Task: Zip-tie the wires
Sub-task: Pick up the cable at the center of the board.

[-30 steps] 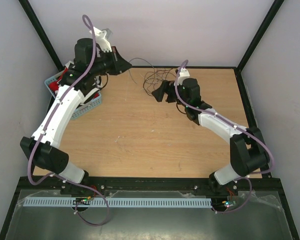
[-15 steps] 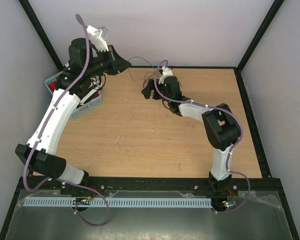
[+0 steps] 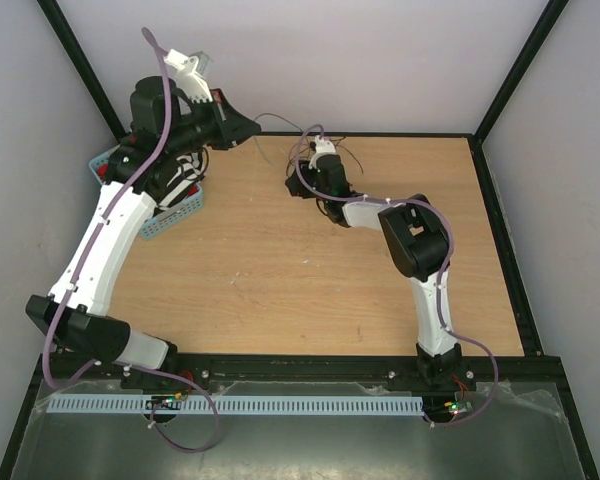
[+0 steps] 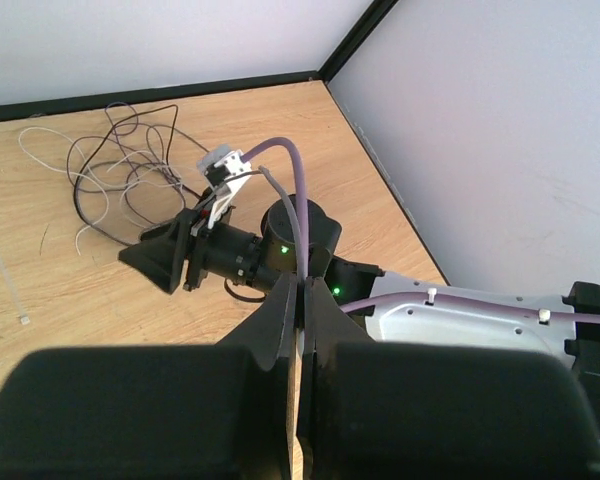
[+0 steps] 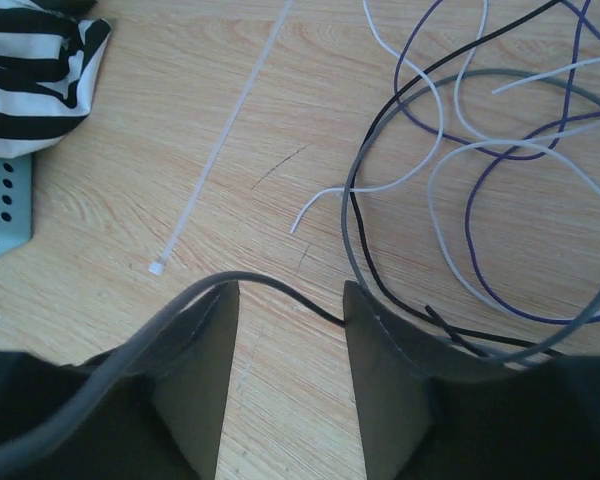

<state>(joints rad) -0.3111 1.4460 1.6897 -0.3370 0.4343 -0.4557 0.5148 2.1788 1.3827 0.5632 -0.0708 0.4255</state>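
The wires (image 3: 302,152) lie in a loose tangle at the table's far middle, also in the left wrist view (image 4: 120,170) and the right wrist view (image 5: 470,170). My left gripper (image 3: 248,127) hangs raised to their left, its jaws shut (image 4: 302,300) on one thin grey strand that rises from the fingertips. My right gripper (image 3: 294,185) sits low at the tangle's near left edge. Its jaws stand open (image 5: 285,305), and a dark strand crosses the gap from one fingertip to the other. A white zip tie (image 5: 215,140) lies flat on the wood just ahead of it.
A light blue basket (image 3: 170,215) stands at the table's left edge under the left arm, and a striped cloth (image 5: 30,50) lies in it, hanging over its rim. The enclosure's back wall and black frame are close behind the wires.
My right arm has stretched forward and left to the tangle's edge, and its jaws have narrowed. The left gripper has drifted slightly left and up, still shut.
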